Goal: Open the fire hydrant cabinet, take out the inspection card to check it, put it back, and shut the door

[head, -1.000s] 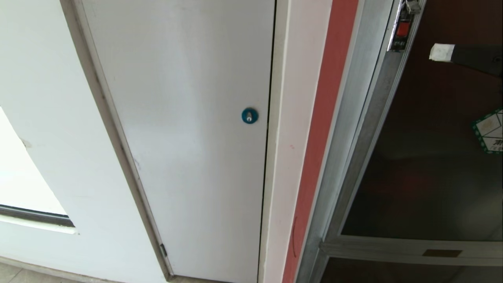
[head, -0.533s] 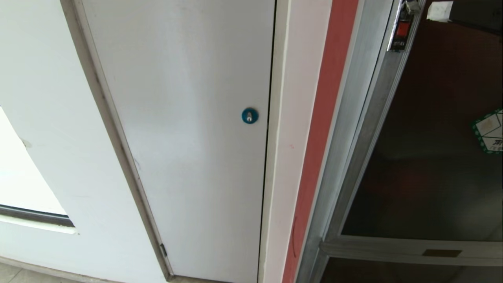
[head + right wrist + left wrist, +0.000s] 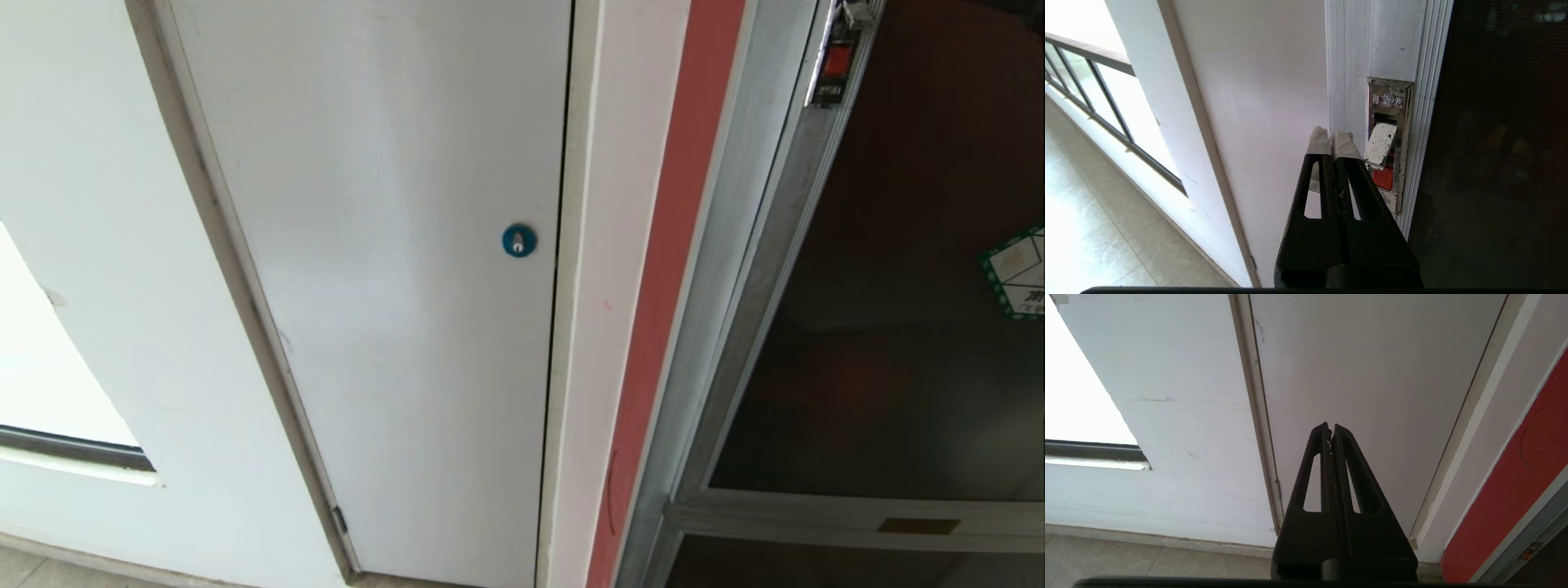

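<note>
Jaws closed and empty on the right gripper [image 3: 1332,141], just beside the red latch [image 3: 1383,163] of the door [image 3: 1502,143], which is shut. The left gripper's [image 3: 1331,430] jaws are closed too.

Nothing visible behind the dark tinted glass of the door [image 3: 898,343]: only murky reddish-brown, interior not readable. Green-bordered sticker [image 3: 1016,273] cut off by the head view's right edge, printing too small to read. Red latch [image 3: 833,69] clipped at the top edge there. Right gripper [image 3: 1333,136] almost out of the head view; in the right wrist view, part of the latch plate [image 3: 1387,143] hidden behind one of its fingers. Embossed lettering on that plate illegible. No sign of the inspection card anywhere.
</note>
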Robot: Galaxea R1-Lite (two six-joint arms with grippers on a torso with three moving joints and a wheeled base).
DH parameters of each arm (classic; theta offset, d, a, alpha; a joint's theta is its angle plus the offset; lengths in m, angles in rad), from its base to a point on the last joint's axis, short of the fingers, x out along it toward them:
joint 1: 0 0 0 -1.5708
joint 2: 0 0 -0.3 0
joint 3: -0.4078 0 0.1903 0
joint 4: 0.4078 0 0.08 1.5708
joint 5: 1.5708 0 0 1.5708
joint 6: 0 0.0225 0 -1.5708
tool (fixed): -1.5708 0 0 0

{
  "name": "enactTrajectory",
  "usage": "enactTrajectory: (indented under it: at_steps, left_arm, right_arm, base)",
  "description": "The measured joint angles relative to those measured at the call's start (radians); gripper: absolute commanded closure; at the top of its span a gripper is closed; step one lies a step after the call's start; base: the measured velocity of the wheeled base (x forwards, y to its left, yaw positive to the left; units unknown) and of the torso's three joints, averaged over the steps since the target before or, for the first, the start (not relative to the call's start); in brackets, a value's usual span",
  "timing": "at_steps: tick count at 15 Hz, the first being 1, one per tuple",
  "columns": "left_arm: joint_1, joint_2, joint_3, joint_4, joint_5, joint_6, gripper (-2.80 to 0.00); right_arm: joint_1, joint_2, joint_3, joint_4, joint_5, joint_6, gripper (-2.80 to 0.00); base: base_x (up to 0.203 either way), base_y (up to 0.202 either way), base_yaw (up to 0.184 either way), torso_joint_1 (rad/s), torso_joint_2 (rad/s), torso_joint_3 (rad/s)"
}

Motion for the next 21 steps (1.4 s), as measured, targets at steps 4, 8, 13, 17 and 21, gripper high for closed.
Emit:
enactTrajectory:
  at_steps: [4,8,13,17,21]
  left_arm:
    - [0.000,0.000,0.000,0.000,0.000,0.000,0.00]
    - [0.000,0.000,0.000,0.000,0.000,0.000,0.00]
    - [0.000,0.000,0.000,0.000,0.000,0.000,0.00]
    - [0.000,0.000,0.000,0.000,0.000,0.000,0.00]
    - [0.000,0.000,0.000,0.000,0.000,0.000,0.00]
  right_arm:
    - [-0.007,0.044,-0.031,-0.001,-0.008,-0.004,0.00]
    - [-0.029,0.066,-0.040,-0.003,-0.029,-0.004,0.00]
    - [-0.046,0.069,-0.023,-0.008,-0.036,-0.002,0.00]
    - [-0.064,0.076,-0.008,-0.014,-0.049,0.000,0.00]
    - [-0.071,0.075,0.025,-0.013,-0.051,-0.002,0.00]
  base:
    - [0.000,0.000,0.000,0.000,0.00,0.000]
    - [0.000,0.000,0.000,0.000,0.00,0.000]
    - [0.000,0.000,0.000,0.000,0.00,0.000]
    - [0.000,0.000,0.000,0.000,0.00,0.000]
    - [0.000,0.000,0.000,0.000,0.00,0.000]
